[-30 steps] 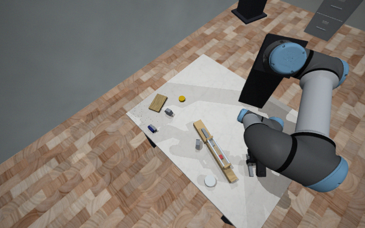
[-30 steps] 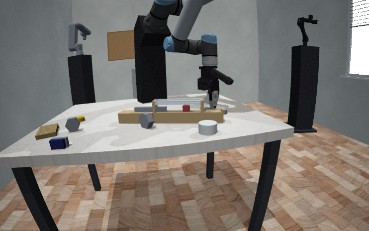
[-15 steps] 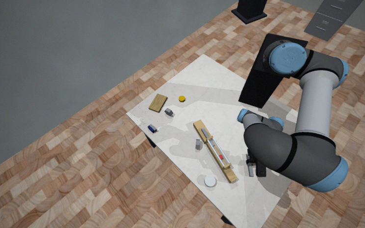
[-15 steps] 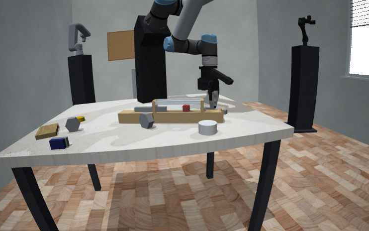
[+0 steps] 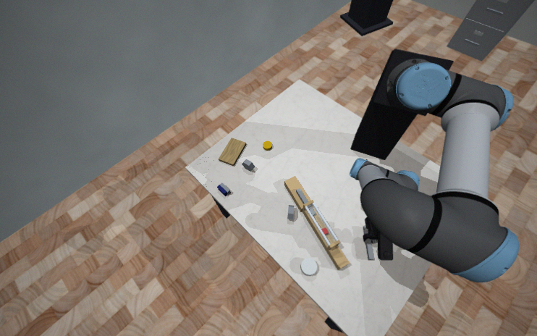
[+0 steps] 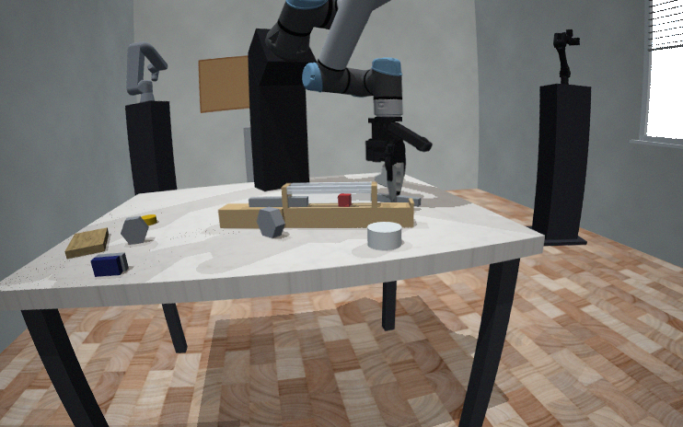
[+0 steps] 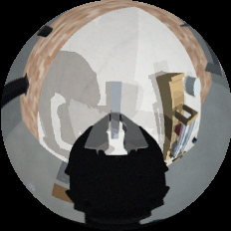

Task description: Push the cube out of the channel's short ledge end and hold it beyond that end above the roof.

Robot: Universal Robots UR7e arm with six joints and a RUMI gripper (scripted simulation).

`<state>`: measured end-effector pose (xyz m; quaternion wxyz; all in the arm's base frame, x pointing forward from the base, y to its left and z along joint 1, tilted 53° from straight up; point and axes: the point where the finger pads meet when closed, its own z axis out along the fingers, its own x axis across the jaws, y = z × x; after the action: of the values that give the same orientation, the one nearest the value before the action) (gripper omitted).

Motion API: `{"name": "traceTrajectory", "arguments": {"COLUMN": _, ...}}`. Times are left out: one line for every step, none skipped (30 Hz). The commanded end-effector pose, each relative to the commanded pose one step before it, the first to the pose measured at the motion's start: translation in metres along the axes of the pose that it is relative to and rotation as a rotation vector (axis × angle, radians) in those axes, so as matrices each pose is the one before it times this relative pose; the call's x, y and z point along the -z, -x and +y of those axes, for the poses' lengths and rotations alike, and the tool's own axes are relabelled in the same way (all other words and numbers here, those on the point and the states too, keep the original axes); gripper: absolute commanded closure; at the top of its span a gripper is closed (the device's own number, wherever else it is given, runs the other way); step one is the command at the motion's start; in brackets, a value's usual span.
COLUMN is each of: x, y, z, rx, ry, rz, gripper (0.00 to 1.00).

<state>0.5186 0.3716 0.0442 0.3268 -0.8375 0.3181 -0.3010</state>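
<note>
The red cube (image 5: 325,230) sits inside the clear-roofed channel (image 5: 318,221) on its long wooden base, and it also shows in the side view (image 6: 343,199). A grey bar (image 5: 302,195) lies on the base's far ledge, at the channel's mouth. My gripper (image 5: 370,249) (image 6: 394,186) is to the right of the channel's near end, low over the table. It is shut on a slim grey stick (image 7: 115,100) that points forward from the fingertips, level with the table top. The channel appears at the right of the wrist view (image 7: 176,119).
A grey hexagonal block (image 5: 291,212) stands just left of the channel. A white cylinder (image 5: 309,266) is near the channel's front end. Further left are a wooden plate (image 5: 232,150), a yellow disc (image 5: 267,145), another grey block (image 5: 248,165) and a blue block (image 5: 223,189).
</note>
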Motion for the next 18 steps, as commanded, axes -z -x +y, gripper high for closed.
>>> {"name": "traceTrajectory", "arguments": {"x": 0.01825, "y": -0.00009, "z": -0.00047, "rx": 0.00019, "ry": -0.00098, "rz": 0.00016, "gripper": 1.00}}
{"name": "traceTrajectory", "arguments": {"x": 0.00000, "y": 0.00000, "z": 0.00000, "rx": 0.00000, "ry": 0.00000, "rz": 0.00000, "gripper": 1.00}}
{"name": "traceTrajectory", "arguments": {"x": 0.00000, "y": 0.00000, "z": 0.00000, "rx": 0.00000, "ry": 0.00000, "rz": 0.00000, "gripper": 1.00}}
{"name": "traceTrajectory", "arguments": {"x": 0.00465, "y": 0.00000, "z": 0.00000, "rx": 0.00000, "ry": 0.00000, "rz": 0.00000, "gripper": 1.00}}
{"name": "traceTrajectory", "arguments": {"x": 0.00482, "y": 0.00000, "z": 0.00000, "rx": 0.00000, "ry": 0.00000, "rz": 0.00000, "gripper": 1.00}}
{"name": "traceTrajectory", "arguments": {"x": 0.00494, "y": 0.00000, "z": 0.00000, "rx": 0.00000, "ry": 0.00000, "rz": 0.00000, "gripper": 1.00}}
{"name": "traceTrajectory", "arguments": {"x": 0.00501, "y": 0.00000, "z": 0.00000, "rx": 0.00000, "ry": 0.00000, "rz": 0.00000, "gripper": 1.00}}
{"name": "traceTrajectory", "arguments": {"x": 0.00504, "y": 0.00000, "z": 0.00000, "rx": 0.00000, "ry": 0.00000, "rz": 0.00000, "gripper": 1.00}}
{"name": "traceTrajectory", "arguments": {"x": 0.00502, "y": 0.00000, "z": 0.00000, "rx": 0.00000, "ry": 0.00000, "rz": 0.00000, "gripper": 1.00}}
{"name": "traceTrajectory", "arguments": {"x": 0.00495, "y": 0.00000, "z": 0.00000, "rx": 0.00000, "ry": 0.00000, "rz": 0.00000, "gripper": 1.00}}
{"name": "traceTrajectory", "arguments": {"x": 0.00485, "y": 0.00000, "z": 0.00000, "rx": 0.00000, "ry": 0.00000, "rz": 0.00000, "gripper": 1.00}}
{"name": "traceTrajectory", "arguments": {"x": 0.00470, "y": 0.00000, "z": 0.00000, "rx": 0.00000, "ry": 0.00000, "rz": 0.00000, "gripper": 1.00}}
{"name": "traceTrajectory", "arguments": {"x": 0.00452, "y": 0.00000, "z": 0.00000, "rx": 0.00000, "ry": 0.00000, "rz": 0.00000, "gripper": 1.00}}
{"name": "traceTrajectory", "arguments": {"x": 0.00430, "y": 0.00000, "z": 0.00000, "rx": 0.00000, "ry": 0.00000, "rz": 0.00000, "gripper": 1.00}}
{"name": "traceTrajectory", "arguments": {"x": 0.00406, "y": 0.00000, "z": 0.00000, "rx": 0.00000, "ry": 0.00000, "rz": 0.00000, "gripper": 1.00}}
{"name": "traceTrajectory", "arguments": {"x": 0.00380, "y": 0.00000, "z": 0.00000, "rx": 0.00000, "ry": 0.00000, "rz": 0.00000, "gripper": 1.00}}
{"name": "traceTrajectory", "arguments": {"x": 0.00352, "y": 0.00000, "z": 0.00001, "rx": 0.00000, "ry": 0.00000, "rz": 0.00000, "gripper": 1.00}}
{"name": "traceTrajectory", "arguments": {"x": 0.00322, "y": 0.00000, "z": 0.00000, "rx": 0.00000, "ry": 0.00000, "rz": 0.00000, "gripper": 1.00}}
